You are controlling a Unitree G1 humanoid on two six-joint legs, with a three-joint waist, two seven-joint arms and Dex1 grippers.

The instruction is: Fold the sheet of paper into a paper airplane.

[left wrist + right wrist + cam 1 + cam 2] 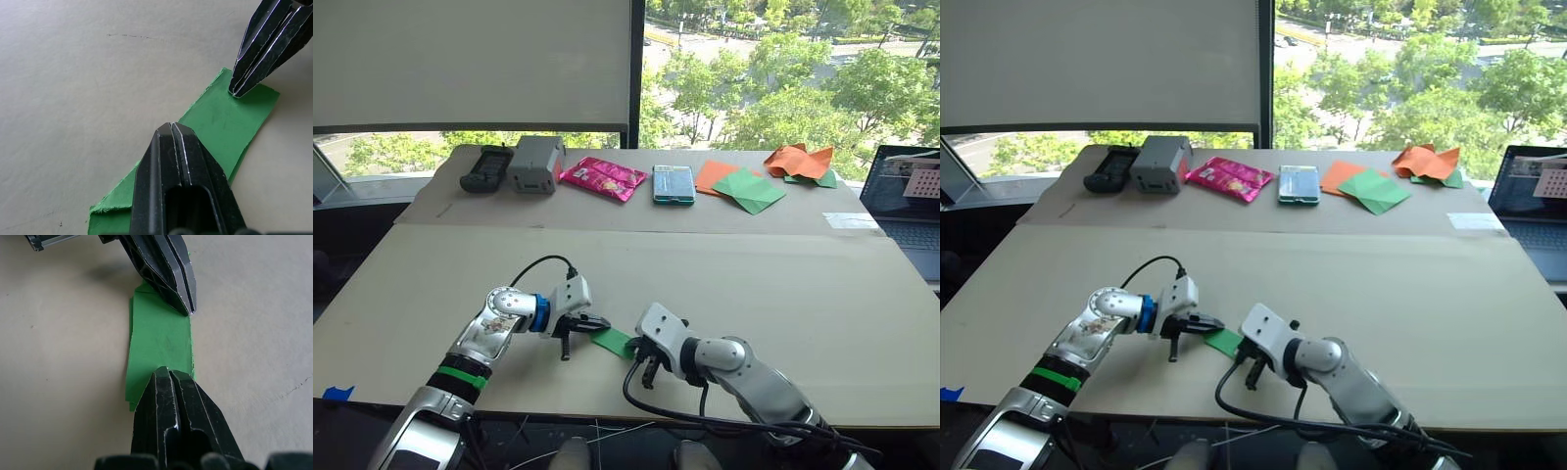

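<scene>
Lying flat near the front edge of the table (822, 294), the paper airplane (612, 341) shows in the left eye view as a small bright green folded strip between the two claws. The left claw (590, 324) meets its one end and the right claw (640, 352) its other end, each with its fingers drawn together. Along the back edge of the table sit a black device (486, 168), a grey box (534, 164), a pink packet (602, 178), a small flat teal-blue case, a flat orange sheet (715, 173) under a darker green square (749, 190), and crumpled orange paper (800, 161); a laptop (908, 201) stands beyond the right edge. In the left wrist view, the left claw's closed fingers (183, 196) press on the near part of the green strip, while the right claw's closed tip (266, 46) touches its far end. In the right wrist view, the right claw's shut fingers (176, 421) rest on one end of the strip and the left claw's tip (168, 271) bears on the opposite end; the paper's layered edges show along one side.
</scene>
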